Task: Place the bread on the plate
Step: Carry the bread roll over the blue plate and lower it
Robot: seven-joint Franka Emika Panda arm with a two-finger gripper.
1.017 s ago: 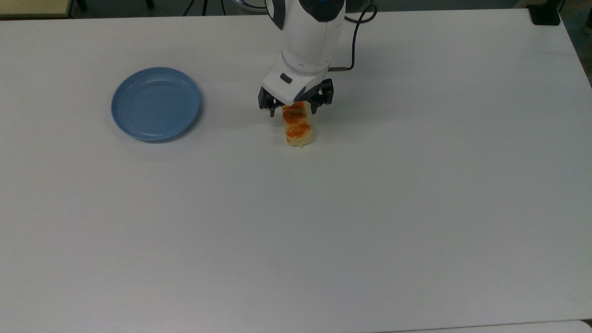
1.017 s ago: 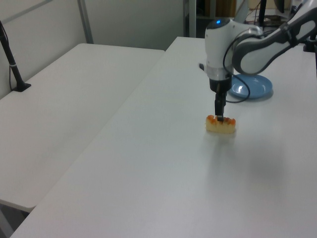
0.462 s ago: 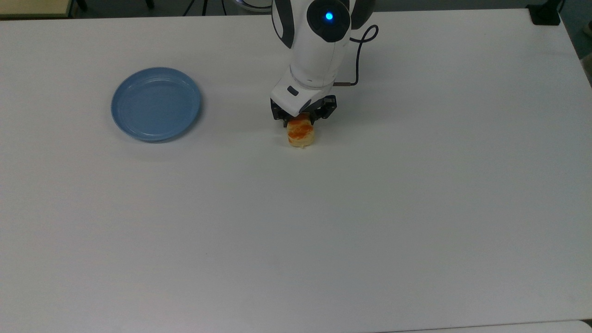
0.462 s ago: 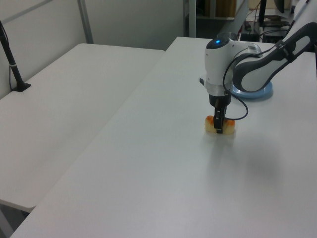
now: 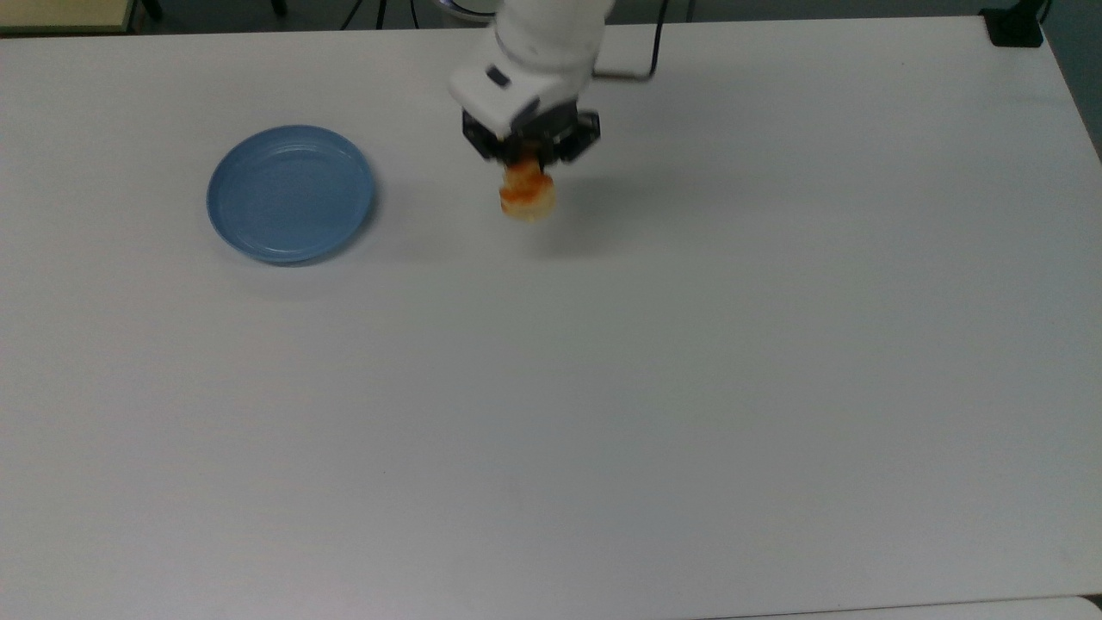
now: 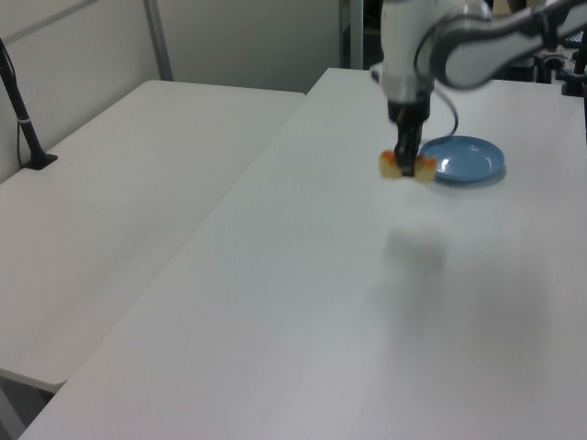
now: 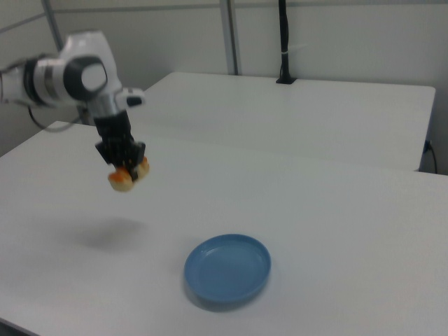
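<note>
The gripper (image 5: 527, 155) was closed on the bread (image 5: 527, 196), its two dark fingers (image 7: 119, 155) clamped across the middle of the bun so that a pale end stuck out on either side of them in the left view (image 6: 406, 166). The bread (image 6: 391, 166) hung in the air, clear of the white table (image 5: 603, 387); in the right view a soft shadow lay on the tabletop below and apart from it, and the bun (image 7: 126, 176) sat tilted in the grip (image 7: 123, 166), orange glaze showing on its upper side. Seen in the top view, the bread was held above the part of the table toward the far edge, a little to the top view's left of the middle. The plate (image 5: 290, 192) lay flat on the table well apart from the bread, to the top view's left of it and nearer the left edge, with nothing on it. In the right view the plate (image 7: 227, 268) sat near the table's front edge, lower and to the right view's right of the held bun. In the left view the plate (image 6: 468, 158) lay just past the bread. The white arm (image 7: 66, 75) reached in from the right view's left.
</note>
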